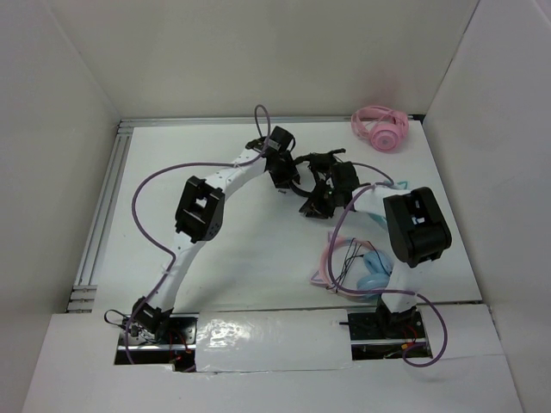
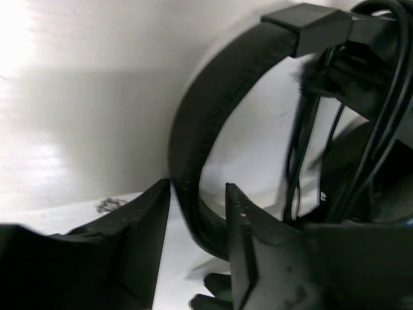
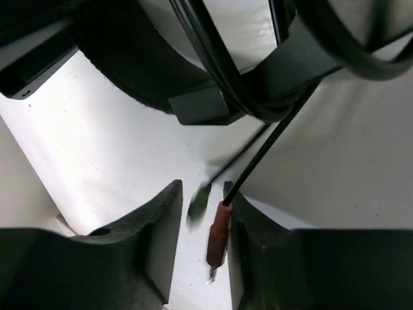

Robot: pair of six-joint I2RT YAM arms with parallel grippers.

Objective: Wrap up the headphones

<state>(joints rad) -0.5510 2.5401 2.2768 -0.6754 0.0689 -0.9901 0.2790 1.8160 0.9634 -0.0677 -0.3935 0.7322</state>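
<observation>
The black headphones point(image 1: 320, 161) sit at mid-table between my two grippers. My left gripper point(image 1: 287, 178) is open around the headband: in the left wrist view the band point(image 2: 193, 129) runs slantwise between the fingers of the gripper point(image 2: 197, 187) and touches both. The thin black cable point(image 2: 381, 123) hangs in loops beside an earcup. My right gripper point(image 1: 317, 201) is open. In the right wrist view the cable point(image 3: 271, 148) drops between the fingers of the gripper point(image 3: 203, 187), and its reddish plug point(image 3: 217, 236) lies against the right finger, ungripped. The headband point(image 3: 122, 71) with cable turns crosses above.
Pink headphones point(image 1: 380, 129) lie at the far right by the back wall. Pink-and-blue cat-ear headphones point(image 1: 366, 268) with a thin cable lie near my right arm's base. White walls enclose the table on three sides; a metal rail point(image 1: 103, 215) runs along the left edge.
</observation>
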